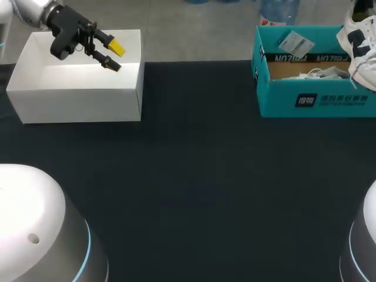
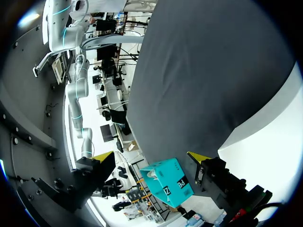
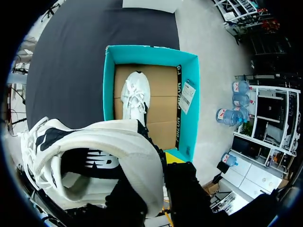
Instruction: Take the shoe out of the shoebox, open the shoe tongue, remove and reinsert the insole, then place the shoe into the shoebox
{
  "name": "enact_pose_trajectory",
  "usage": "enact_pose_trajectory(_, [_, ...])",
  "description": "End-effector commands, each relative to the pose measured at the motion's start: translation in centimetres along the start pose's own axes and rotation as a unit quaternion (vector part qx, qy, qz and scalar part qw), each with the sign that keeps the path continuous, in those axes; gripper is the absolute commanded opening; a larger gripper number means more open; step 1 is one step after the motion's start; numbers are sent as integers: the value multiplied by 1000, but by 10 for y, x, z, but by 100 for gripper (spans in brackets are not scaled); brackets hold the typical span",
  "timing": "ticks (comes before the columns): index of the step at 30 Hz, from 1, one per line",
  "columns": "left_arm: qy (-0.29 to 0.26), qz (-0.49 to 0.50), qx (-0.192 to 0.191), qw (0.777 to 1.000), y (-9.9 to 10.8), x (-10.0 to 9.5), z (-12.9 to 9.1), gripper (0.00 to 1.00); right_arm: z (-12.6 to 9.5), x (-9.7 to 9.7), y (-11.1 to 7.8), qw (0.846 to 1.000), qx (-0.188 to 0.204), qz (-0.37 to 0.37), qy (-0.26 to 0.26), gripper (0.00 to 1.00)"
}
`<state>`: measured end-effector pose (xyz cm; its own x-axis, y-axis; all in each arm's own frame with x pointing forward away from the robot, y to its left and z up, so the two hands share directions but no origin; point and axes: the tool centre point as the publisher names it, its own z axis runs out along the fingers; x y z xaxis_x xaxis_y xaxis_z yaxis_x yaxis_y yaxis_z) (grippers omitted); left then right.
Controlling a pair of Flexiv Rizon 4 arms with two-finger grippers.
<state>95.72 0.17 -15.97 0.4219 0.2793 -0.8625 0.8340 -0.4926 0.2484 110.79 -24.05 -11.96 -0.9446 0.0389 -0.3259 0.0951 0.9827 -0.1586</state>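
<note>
A white shoe with dark side panels (image 1: 359, 44) hangs above the right end of the teal shoebox (image 1: 311, 97). My right gripper (image 3: 156, 176) is shut on the heel collar of this shoe (image 3: 94, 161); in the right wrist view only one yellow tip shows beside the heel. Straight below, the open shoebox (image 3: 188, 118) holds a second white shoe (image 3: 135, 97) lying on its cardboard floor. My left gripper (image 1: 116, 56) hovers open and empty over the white box (image 1: 76, 94) at the far left. In the left wrist view the left gripper (image 2: 150, 158) has both yellow tips spread wide.
A hang tag (image 1: 295, 43) lies in the shoebox. Dark cloth (image 1: 194, 176) covers the table between the white box and the shoebox. The white box (image 2: 270, 142) lies below my left gripper's fingers.
</note>
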Motion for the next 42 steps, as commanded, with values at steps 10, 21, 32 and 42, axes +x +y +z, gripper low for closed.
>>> enact_pose_trajectory(10, [2, 0, 1, 1000, 0, -1, -1, 100, 2, -12, -2, 1000, -3, 5, 15, 0])
enact_pose_trajectory(21, [2, 0, 1, 1000, 0, -1, -1, 100, 17, -36, -12, 999, 10, 45, -4, 0])
enact_pose_trajectory(32, [2, 0, 1, 1000, 0, -1, -1, 100, 42, -91, -41, 987, 23, 158, -22, 0])
enact_pose_trajectory(42, [2, 0, 1, 1000, 0, -1, -1, 100, 50, -83, -43, 931, 72, 353, 49, 0])
